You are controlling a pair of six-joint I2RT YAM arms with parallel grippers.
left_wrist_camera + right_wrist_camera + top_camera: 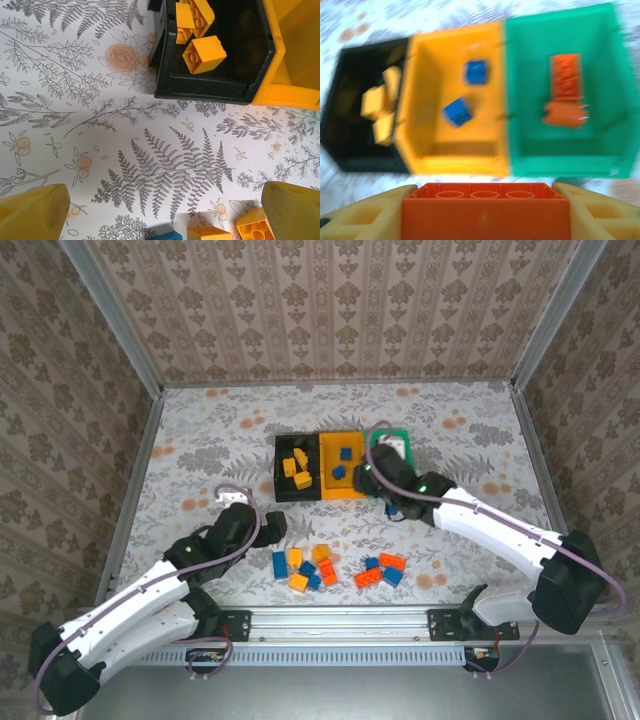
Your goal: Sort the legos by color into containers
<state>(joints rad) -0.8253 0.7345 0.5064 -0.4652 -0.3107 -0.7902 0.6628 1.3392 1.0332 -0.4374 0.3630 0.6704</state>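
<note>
Red-orange brick (485, 220) sits clamped in right claw (484, 210); left claw (162, 212) hangs spread wide.

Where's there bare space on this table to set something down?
Bare tabletop: behind the bins along the back wall, left of the black bin, and far right beyond the green bin. A narrow strip runs between bins and loose legos. Crowded: near centre, and the green bin, where the right tool holds a red-orange brick.
</note>
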